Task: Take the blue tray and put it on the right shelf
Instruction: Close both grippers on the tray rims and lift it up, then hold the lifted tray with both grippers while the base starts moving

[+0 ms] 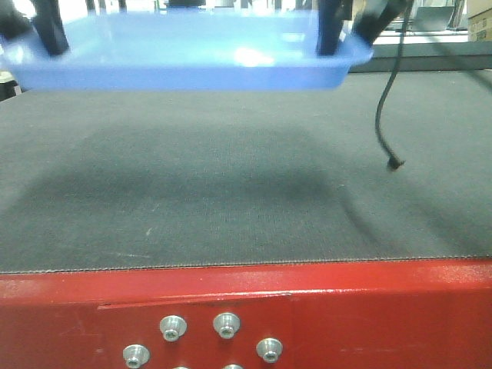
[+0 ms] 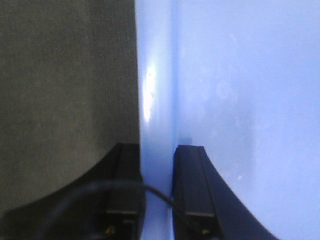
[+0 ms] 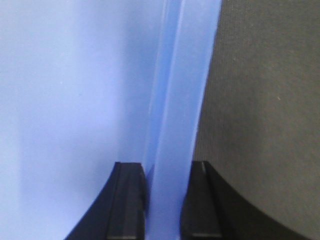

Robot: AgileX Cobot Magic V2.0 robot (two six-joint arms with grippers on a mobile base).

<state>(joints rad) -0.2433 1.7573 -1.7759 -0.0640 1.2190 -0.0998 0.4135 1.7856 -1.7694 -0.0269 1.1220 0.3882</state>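
The light-blue tray (image 1: pixel 184 54) hangs level above the dark mat at the top of the front view, casting a shadow below it. My left gripper (image 1: pixel 52 34) is shut on the tray's left rim (image 2: pixel 157 100), one finger inside the tray and one outside. My right gripper (image 1: pixel 330 34) is shut on the tray's right rim (image 3: pixel 175 125) in the same way. The right shelf is out of view.
The dark-matted table (image 1: pixel 246 200) with a red front edge (image 1: pixel 246 307) lies under the tray. A loose black cable (image 1: pixel 384 115) dangles from the left arm down to the mat.
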